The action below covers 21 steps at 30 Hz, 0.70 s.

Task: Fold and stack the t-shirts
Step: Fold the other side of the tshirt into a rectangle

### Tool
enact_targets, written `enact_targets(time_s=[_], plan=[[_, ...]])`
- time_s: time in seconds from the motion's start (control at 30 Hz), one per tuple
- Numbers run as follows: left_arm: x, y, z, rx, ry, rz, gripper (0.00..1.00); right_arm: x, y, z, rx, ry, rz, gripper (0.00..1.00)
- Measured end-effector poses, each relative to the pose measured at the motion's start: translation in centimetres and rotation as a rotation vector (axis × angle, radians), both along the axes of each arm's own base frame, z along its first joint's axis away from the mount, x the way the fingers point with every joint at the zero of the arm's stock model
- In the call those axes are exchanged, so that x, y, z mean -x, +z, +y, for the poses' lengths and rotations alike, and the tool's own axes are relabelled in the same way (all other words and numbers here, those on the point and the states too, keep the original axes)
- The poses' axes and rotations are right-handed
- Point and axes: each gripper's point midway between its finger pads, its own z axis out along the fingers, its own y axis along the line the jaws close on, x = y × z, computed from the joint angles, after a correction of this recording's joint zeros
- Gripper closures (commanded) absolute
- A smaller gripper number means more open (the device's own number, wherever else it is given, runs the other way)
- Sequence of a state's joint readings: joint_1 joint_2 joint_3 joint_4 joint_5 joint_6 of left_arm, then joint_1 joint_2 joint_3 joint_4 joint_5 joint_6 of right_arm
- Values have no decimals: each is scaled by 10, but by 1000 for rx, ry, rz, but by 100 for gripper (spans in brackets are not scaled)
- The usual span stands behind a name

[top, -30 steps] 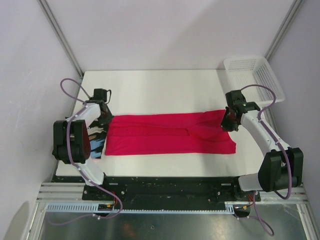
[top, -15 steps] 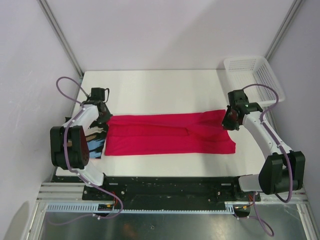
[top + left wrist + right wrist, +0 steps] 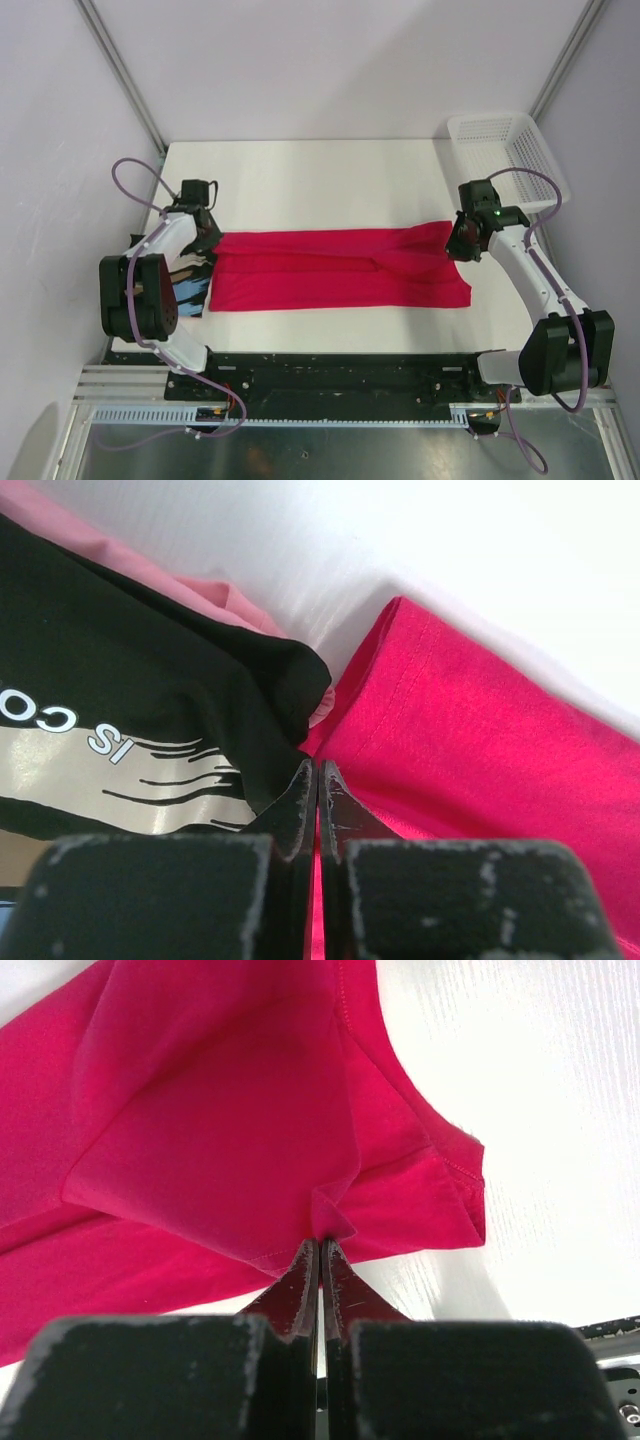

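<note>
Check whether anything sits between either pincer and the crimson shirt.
Nothing visible does. The left pincer and the right pincer are each shut on opposite ends of the crimson shirt. The black shirt lies beside the left pincer, not between it and the cloth.

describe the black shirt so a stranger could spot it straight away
Start at the white table and go to its left edge. There, beside the end of the long crimson t-shirt, lies the black t-shirt; it alone carries a white and tan print.

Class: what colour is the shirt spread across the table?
Crimson-pink; the shirt shows best in the top view.
</note>
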<state>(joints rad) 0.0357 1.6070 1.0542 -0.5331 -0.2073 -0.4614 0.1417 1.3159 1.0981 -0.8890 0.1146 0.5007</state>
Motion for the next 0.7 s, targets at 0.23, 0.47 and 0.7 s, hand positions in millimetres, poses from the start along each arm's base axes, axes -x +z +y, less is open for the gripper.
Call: enact_targets(time_s=[0.23, 0.47, 0.7], plan=[[11, -11, -1, 5, 1, 34, 79, 1, -1, 0, 1, 0, 4, 100], [17, -9, -2, 21, 2, 25, 52, 6, -35, -1, 9, 1, 68, 100], [12, 18, -25, 74, -65, -69, 55, -2, -65, 1, 10, -1, 126, 100]])
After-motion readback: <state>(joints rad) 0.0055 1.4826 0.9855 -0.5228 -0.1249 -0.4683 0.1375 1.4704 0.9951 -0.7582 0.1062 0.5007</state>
